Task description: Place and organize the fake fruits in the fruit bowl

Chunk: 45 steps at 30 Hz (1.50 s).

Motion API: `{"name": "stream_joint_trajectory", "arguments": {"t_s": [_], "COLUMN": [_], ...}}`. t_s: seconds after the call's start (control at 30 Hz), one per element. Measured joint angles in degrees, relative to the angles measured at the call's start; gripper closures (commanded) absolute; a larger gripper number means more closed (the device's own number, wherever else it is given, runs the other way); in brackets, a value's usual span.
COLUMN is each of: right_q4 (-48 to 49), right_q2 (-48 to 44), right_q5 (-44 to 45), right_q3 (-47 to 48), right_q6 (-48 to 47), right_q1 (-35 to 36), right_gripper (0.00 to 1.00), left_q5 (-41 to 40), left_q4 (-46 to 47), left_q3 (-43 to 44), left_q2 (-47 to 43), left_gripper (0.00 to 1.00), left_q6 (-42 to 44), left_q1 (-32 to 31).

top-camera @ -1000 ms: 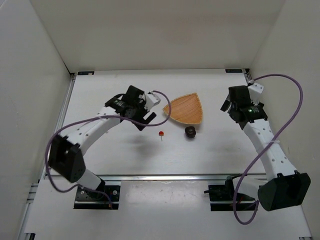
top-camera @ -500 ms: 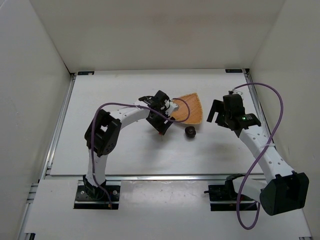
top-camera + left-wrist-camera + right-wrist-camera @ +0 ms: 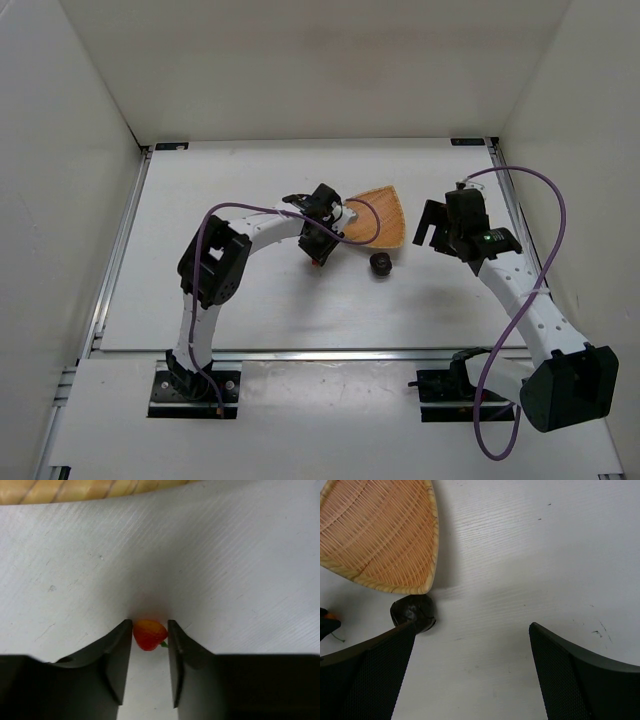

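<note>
A small red fruit with a green stem lies on the white table, pinched between my left gripper's two dark fingers. From above, that gripper points down just left of the woven tan fruit bowl, whose rim shows at the top of the left wrist view. The dark brown-black fruit sits on the table just in front of the bowl. My right gripper stands open to its right with nothing between the fingers. The dark fruit is by its left fingertip, under the bowl.
White walls enclose the table on the left, back and right. A metal rail runs along the near edge by the arm bases. Purple cables loop off both arms.
My left arm swung right from beside the bowl down to the red fruit, and its fingers closed on it. The right arm dropped toward the dark fruit, then held still.
</note>
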Motion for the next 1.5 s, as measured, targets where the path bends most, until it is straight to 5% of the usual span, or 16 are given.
{"name": "stream_joint_trajectory", "arguments": {"t_s": [0.17,0.33,0.43,0.67,1.0,1.2,1.37,1.5], "right_q4": [0.0,0.0,0.0,0.3,2.3,3.3,4.5,5.2], "right_q2": [0.0,0.0,0.0,0.0,0.4,0.3,-0.8,-1.1], "right_q5": [0.2,0.9,1.3,1.2,-3.9,-7.0,-9.7,-9.7], "right_q3": [0.0,0.0,0.0,0.0,-1.0,-3.2,-6.7,-7.6], "right_q6": [-0.1,-0.2,-0.2,0.2,-1.9,-5.1,-6.1,-6.2], "right_q1": [0.0,0.0,0.0,0.0,0.3,2.2,5.3,9.3], "right_gripper": [0.03,0.03,0.04,0.04,0.01,0.01,0.01,0.01], "left_q5": [0.0,0.2,-0.3,-5.1,-4.7,-2.3,-1.2,-1.3], "left_q4": [0.1,0.4,-0.6,-3.8,0.4,0.2,0.3,0.7], "left_q3": [0.0,-0.8,0.0,19.2,46.6,47.1,47.1,46.9], "left_q2": [0.1,-0.5,-0.5,-0.1,14.6,25.1,26.5,24.7], "left_gripper": [0.59,0.75,0.75,0.75,0.53,0.48,0.17,0.05], "left_q6": [0.0,0.0,0.0,0.9,4.4,4.8,5.0,4.5], "left_q1": [0.0,0.0,0.0,-0.1,-1.7,-2.5,-2.8,-2.8]}}
